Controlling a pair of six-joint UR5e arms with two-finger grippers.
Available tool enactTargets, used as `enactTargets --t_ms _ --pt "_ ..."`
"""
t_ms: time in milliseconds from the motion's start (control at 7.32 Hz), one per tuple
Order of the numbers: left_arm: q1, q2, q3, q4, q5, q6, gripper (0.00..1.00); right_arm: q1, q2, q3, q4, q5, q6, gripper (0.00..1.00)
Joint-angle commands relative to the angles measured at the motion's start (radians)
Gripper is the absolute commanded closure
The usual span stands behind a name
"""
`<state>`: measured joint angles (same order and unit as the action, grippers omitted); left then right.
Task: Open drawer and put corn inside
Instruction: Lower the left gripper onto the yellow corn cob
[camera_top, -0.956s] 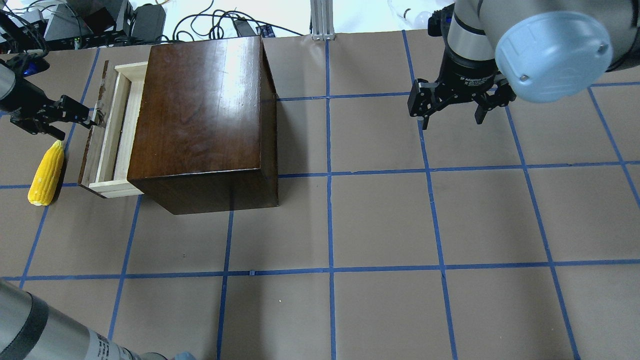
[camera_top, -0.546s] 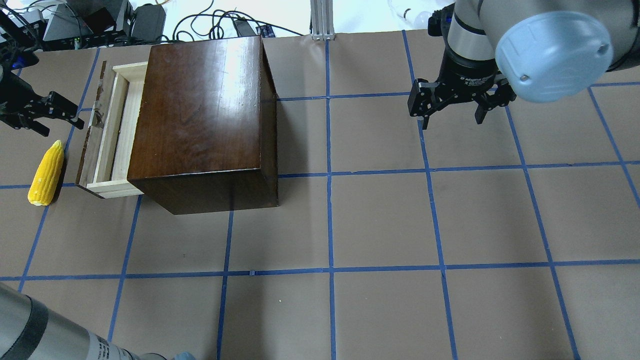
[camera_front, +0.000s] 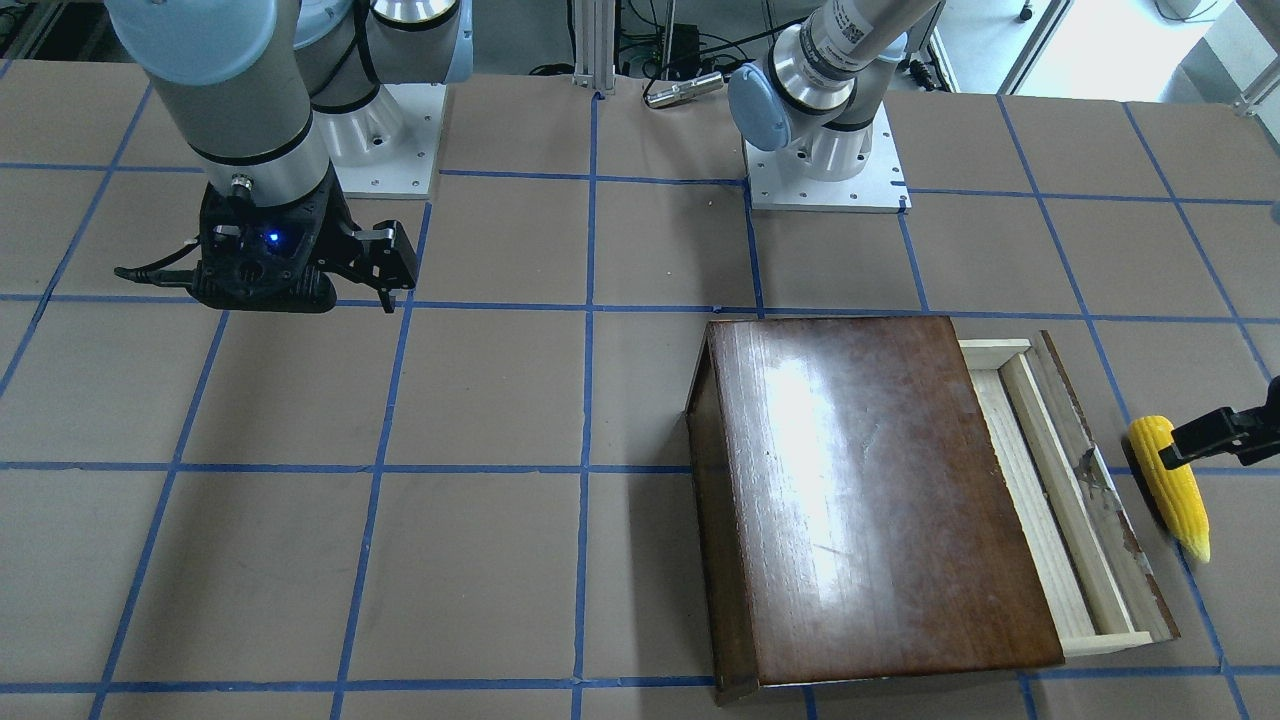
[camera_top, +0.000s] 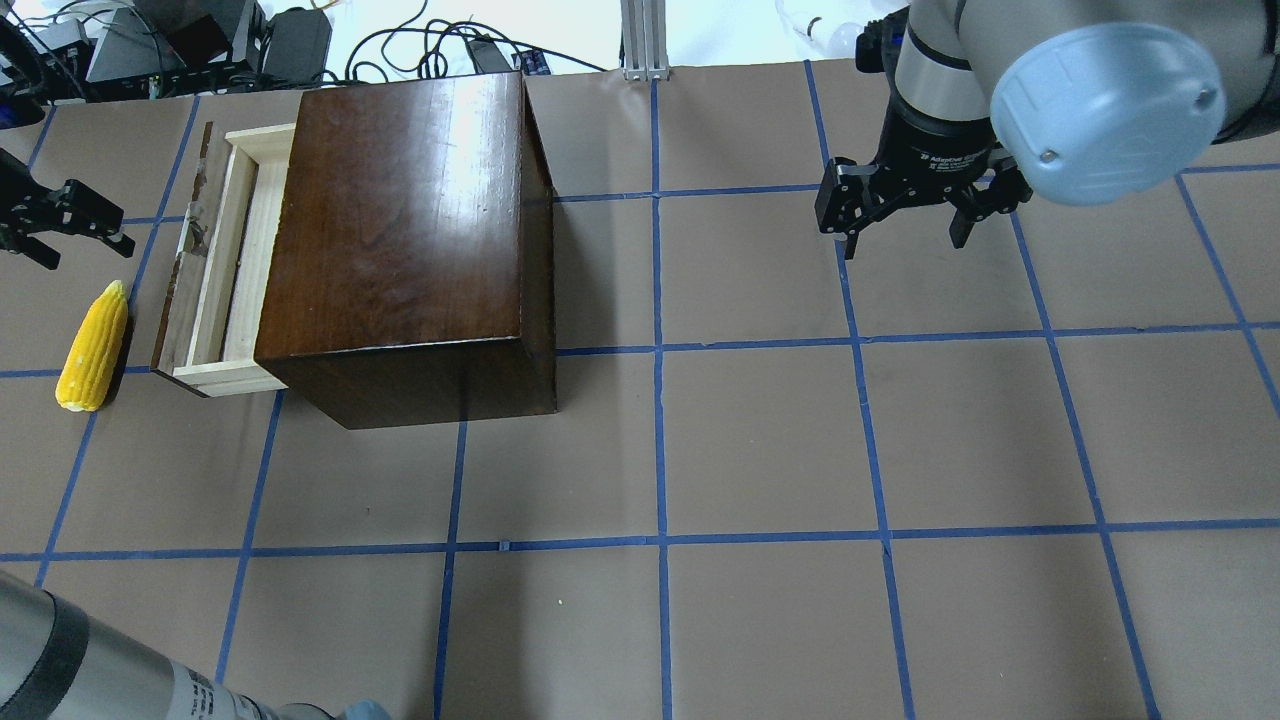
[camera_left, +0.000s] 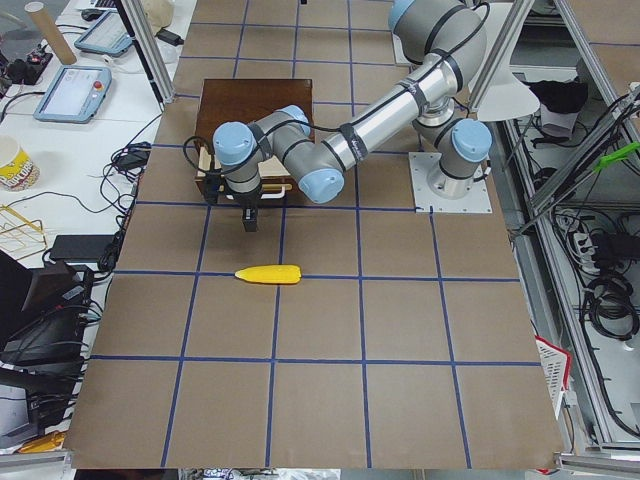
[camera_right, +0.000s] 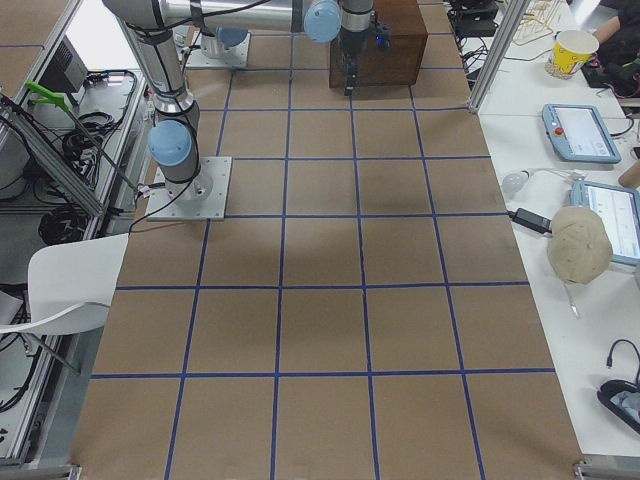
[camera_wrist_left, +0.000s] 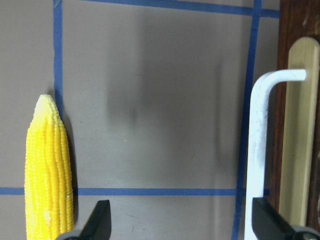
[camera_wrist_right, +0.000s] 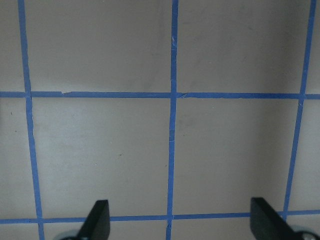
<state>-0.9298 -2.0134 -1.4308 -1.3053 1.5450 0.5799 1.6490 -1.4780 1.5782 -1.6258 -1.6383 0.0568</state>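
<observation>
Corn (camera_top: 92, 347) lies nearest us at the table's (camera_top: 760, 450) left end, outside the drawer (camera_top: 225, 260) and just beside its dark front panel, with the pale tip pointing away from the robot. Next we see the left gripper (camera_top: 90, 256) hanging by that tip, jaws spread wide and holding nothing, with the corn to one side and the drawer's white handle (camera_wrist_left: 257, 135) to the other. Beyond, the drawer stands partly out of the glossy box (camera_top: 400, 220), and farthest off the right gripper (camera_top: 905, 245) hangs above the table, jaws likewise apart and empty.
</observation>
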Motion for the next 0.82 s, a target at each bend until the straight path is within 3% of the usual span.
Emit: enactTargets --t_ms 0,137,273,683 --pt "0.031 -0.021 -0.014 0.015 0.040 0.084 0.00 0.000 0.001 0.000 0.000 0.000 0.000 0.00" --pt "0.035 -0.046 -0.016 0.030 0.046 0.092 0.00 0.000 -0.001 0.000 0.000 0.000 0.000 0.00" --pt "0.037 -0.074 -0.017 0.049 0.114 0.092 0.00 0.000 -0.001 0.000 0.001 0.000 0.000 0.00" --pt "0.081 -0.123 -0.026 0.087 0.124 0.130 0.00 0.000 -0.001 0.000 0.001 0.000 0.000 0.00"
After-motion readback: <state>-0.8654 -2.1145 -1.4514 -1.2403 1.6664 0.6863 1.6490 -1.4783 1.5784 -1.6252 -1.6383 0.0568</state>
